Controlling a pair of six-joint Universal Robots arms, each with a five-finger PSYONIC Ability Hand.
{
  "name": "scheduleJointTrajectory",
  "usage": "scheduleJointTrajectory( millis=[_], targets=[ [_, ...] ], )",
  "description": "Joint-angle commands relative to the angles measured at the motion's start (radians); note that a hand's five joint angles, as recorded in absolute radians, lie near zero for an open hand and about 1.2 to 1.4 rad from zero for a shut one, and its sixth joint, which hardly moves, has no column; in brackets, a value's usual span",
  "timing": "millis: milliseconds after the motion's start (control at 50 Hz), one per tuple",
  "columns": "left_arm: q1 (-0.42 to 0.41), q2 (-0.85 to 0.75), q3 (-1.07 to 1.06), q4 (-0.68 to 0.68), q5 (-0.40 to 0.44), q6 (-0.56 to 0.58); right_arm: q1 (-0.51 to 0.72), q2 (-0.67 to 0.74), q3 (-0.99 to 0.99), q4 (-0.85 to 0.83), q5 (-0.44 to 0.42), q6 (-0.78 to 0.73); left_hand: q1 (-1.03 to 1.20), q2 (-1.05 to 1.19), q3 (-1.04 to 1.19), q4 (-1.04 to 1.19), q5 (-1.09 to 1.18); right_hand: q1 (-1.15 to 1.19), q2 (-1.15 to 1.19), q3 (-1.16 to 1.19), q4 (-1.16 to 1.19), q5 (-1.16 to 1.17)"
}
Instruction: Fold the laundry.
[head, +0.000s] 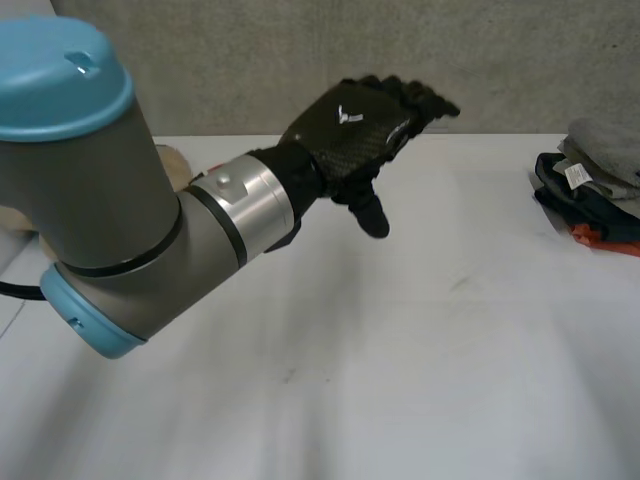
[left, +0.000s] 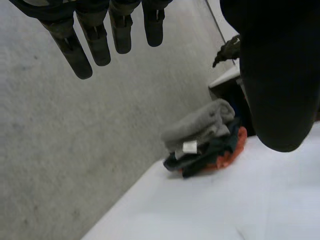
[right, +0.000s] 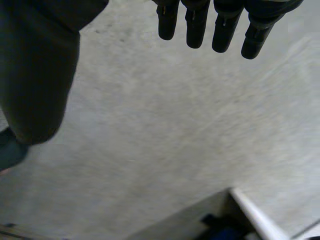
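Head view: the left arm (head: 120, 220) fills the left of the frame. The left hand (head: 360, 125) is raised above the white table (head: 400, 350) at upper centre, with its fingers extended and its thumb pointing down. It grasps nothing.

The laundry pile (head: 595, 185) lies at the right edge of the frame, upper right, well apart from that hand. It is a loose stack. A grey garment (head: 605, 150) is on top and carries a white label (head: 577, 175). Dark garments (head: 560, 195) lie beneath it, and an orange piece (head: 590, 236) shows at the base.

Left wrist view: the left hand (left: 280, 75) has straight fingers (left: 95, 35) held away from the thumb, so the hand is spread. Beyond the fingertips the laundry pile (left: 205, 140) rests near the table's (left: 225, 210) edge. The grey garment (left: 200, 125) is rolled over the top, its white label (left: 190, 146) faces the camera, and the orange piece (left: 230, 155) sticks out beside the dark garments (left: 200, 162).

Right wrist view: the right hand (right: 35, 75) has straight, parted fingers (right: 195, 25) in front of the grey wall (right: 175, 125). It is spread and has nothing in its grasp.
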Motion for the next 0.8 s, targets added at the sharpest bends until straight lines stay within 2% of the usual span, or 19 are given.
scheduleJointTrajectory(
  millis=[20, 80, 140, 160, 180, 240, 280, 320, 340, 440, 480, 500, 580, 640, 720, 740, 780, 800],
  targets=[
    [0.008, 0.063, 0.032, 0.042, -0.022, -0.086, 0.23, -0.124, 0.062, -0.194, 0.02, -0.012, 0.023, -0.005, -0.012, -0.002, -0.009, -0.05, -0.038, -0.038, -0.042, -0.049],
    [0.026, 0.089, 0.041, 0.046, -0.081, -0.086, 0.33, -0.216, 0.168, -0.306, -0.045, 0.025, 0.023, -0.005, -0.012, -0.002, -0.009, -0.05, -0.038, -0.038, -0.042, -0.049],
    [0.102, 0.135, 0.05, 0.037, -0.175, -0.08, 0.408, -0.268, 0.271, -0.346, -0.119, 0.02, 0.026, -0.002, -0.009, 0.001, -0.006, -0.05, -0.038, -0.038, -0.042, -0.049],
    [0.133, 0.144, 0.049, 0.035, -0.196, -0.077, 0.431, -0.27, 0.294, -0.345, -0.134, 0.019, 0.026, -0.002, -0.009, 0.001, -0.006, -0.05, -0.038, -0.038, -0.042, -0.049],
    [0.205, 0.154, 0.043, 0.023, -0.227, -0.06, 0.459, -0.27, 0.312, -0.342, -0.144, 0.019, 0.026, -0.002, -0.009, 0.001, -0.006, -0.05, -0.038, -0.038, -0.042, -0.049],
    [0.313, 0.155, 0.027, -0.02, -0.258, -0.009, 0.583, -0.265, 0.374, -0.3, -0.15, 0.011, 0.026, -0.002, -0.009, 0.001, -0.006, -0.05, -0.038, -0.038, -0.042, -0.049],
    [0.395, 0.144, 0.004, -0.063, -0.27, 0.082, 0.647, -0.258, 0.407, -0.247, -0.144, 0.004, 0.023, -0.005, -0.012, -0.002, -0.009, -0.05, -0.038, -0.038, -0.042, -0.049],
    [0.441, 0.119, -0.012, -0.076, -0.27, 0.158, 0.677, -0.241, 0.427, -0.216, -0.136, -0.006, 0.023, -0.005, -0.012, -0.002, -0.009, -0.05, -0.038, -0.038, -0.042, -0.049],
    [0.477, 0.07, -0.026, -0.073, -0.266, 0.238, 0.687, -0.23, 0.438, -0.201, -0.133, -0.013, 0.026, -0.002, -0.009, 0.001, -0.006, -0.05, -0.038, -0.038, -0.042, -0.049],
    [0.55, -0.119, -0.028, -0.023, -0.24, 0.428, 0.711, -0.163, 0.516, -0.176, -0.113, -0.087, 0.012, -0.017, -0.024, -0.013, -0.021, -0.05, -0.038, -0.038, -0.042, -0.049],
    [0.581, -0.191, -0.019, 0.003, -0.2, 0.466, 0.709, -0.161, 0.533, -0.176, -0.109, -0.105, 0.009, -0.02, -0.026, -0.016, -0.024, -0.05, -0.038, -0.038, -0.042, -0.049],
    [0.612, -0.255, 0.006, 0.029, -0.148, 0.491, 0.707, -0.158, 0.539, -0.176, -0.109, -0.113, 0.009, -0.02, -0.027, -0.016, -0.024, -0.05, -0.038, -0.038, -0.042, -0.049],
    [0.664, -0.407, 0.096, 0.068, -0.062, 0.495, 0.698, -0.15, 0.567, -0.176, -0.109, -0.116, 0.015, -0.014, -0.021, -0.01, -0.018, -0.05, -0.038, -0.038, -0.042, -0.049],
    [0.675, -0.49, 0.147, 0.074, -0.052, 0.502, 0.697, -0.147, 0.591, -0.184, -0.113, -0.116, 0.035, 0.006, 0.0, 0.01, 0.002, -0.05, -0.038, -0.038, -0.042, -0.049],
    [0.679, -0.583, 0.233, 0.095, -0.055, 0.497, 0.695, -0.147, 0.616, -0.2, -0.115, -0.116, 0.31, 0.281, 0.275, 0.285, 0.277, -0.05, -0.038, -0.038, -0.042, -0.049],
    [0.679, -0.598, 0.25, 0.103, -0.055, 0.494, 0.695, -0.147, 0.619, -0.202, -0.115, -0.116, 0.689, 0.66, 0.654, 0.664, 0.656, -0.05, -0.038, -0.038, -0.042, -0.049],
    [0.672, -0.604, 0.254, 0.114, -0.059, 0.488, 0.694, -0.147, 0.624, -0.205, -0.115, -0.121, 1.201, 1.172, 1.166, 1.176, 1.168, -0.05, -0.038, -0.038, -0.042, -0.049],
    [0.669, -0.603, 0.253, 0.121, -0.06, 0.485, 0.694, -0.147, 0.624, -0.205, -0.115, -0.121, 1.203, 1.174, 1.168, 1.178, 1.171, -0.05, -0.038, -0.038, -0.042, -0.049]
  ],
)
